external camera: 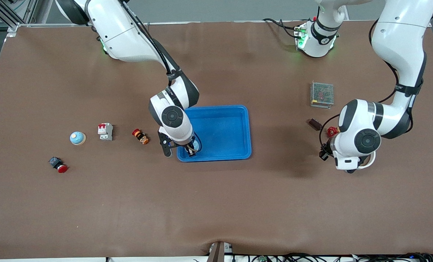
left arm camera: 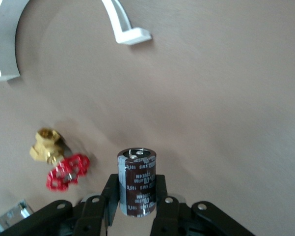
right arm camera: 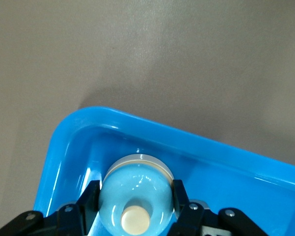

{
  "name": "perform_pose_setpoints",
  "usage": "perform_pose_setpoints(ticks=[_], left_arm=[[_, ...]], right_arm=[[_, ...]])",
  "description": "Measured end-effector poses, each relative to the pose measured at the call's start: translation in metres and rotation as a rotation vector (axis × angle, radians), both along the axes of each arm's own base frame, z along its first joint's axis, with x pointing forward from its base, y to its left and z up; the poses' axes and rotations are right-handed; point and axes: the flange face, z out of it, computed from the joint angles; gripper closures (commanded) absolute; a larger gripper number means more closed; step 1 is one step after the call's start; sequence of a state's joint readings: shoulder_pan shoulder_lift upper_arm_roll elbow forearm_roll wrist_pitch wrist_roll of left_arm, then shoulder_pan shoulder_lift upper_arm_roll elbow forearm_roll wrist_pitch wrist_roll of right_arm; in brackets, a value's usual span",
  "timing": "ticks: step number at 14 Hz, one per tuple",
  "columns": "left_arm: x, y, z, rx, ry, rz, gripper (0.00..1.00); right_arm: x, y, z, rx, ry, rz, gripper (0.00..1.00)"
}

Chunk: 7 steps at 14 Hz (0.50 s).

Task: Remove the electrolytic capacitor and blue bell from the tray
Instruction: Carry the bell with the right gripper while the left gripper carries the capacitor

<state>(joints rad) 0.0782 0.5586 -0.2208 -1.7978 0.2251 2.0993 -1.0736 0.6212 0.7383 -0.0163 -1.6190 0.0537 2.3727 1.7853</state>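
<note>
Scattered toward the right arm's end of the table: a second blue bell (external camera: 78, 138), a breaker switch (external camera: 105, 131), an orange-and-red part (external camera: 140, 136), and a red push button (external camera: 58, 165) nearer the front camera. Toward the left arm's end: a mesh-covered power supply (external camera: 322, 94), a small dark brown block (external camera: 314, 124) and a red-handled brass valve (left arm camera: 59, 160). Nothing is seen blocking either gripper.

Surface is a brown mat (external camera: 92, 203); cables run along the edge nearest the front camera. A blue tray (external camera: 238, 112) sits mid-table.

Right arm is reached down into the tray corner nearest the front camera; the right gripper (right arm camera: 136, 201) has its fingers pinched on the pale blue bell (right arm camera: 136, 189) inside the tray.

Left arm is bent low over bare mat, beside the valve. The left gripper (left arm camera: 137, 196) holds the capacitor (left arm camera: 136, 181) upright, fingers clamped on its sides.
</note>
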Motion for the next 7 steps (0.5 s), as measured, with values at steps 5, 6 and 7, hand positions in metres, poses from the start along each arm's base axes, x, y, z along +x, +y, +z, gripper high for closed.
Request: perform_pose_setpoints(ticks=[5, 6, 7], left_arm=[[0.0, 0.012, -0.034, 0.029, 0.003, -0.049, 1.0], [-0.001, 0.013, -0.038, 0.042, 0.005, -0.065, 1.0], [-0.001, 0.014, -0.042, 0.055, 0.007, -0.079, 1.0]], right_arm=[[0.0, 0.02, 0.02, -0.001, 0.011, -0.017, 1.0], [0.001, 0.025, 0.03, -0.012, 0.028, -0.014, 1.0], [0.003, 0.029, 0.041, -0.023, 0.047, -0.011, 1.0]])
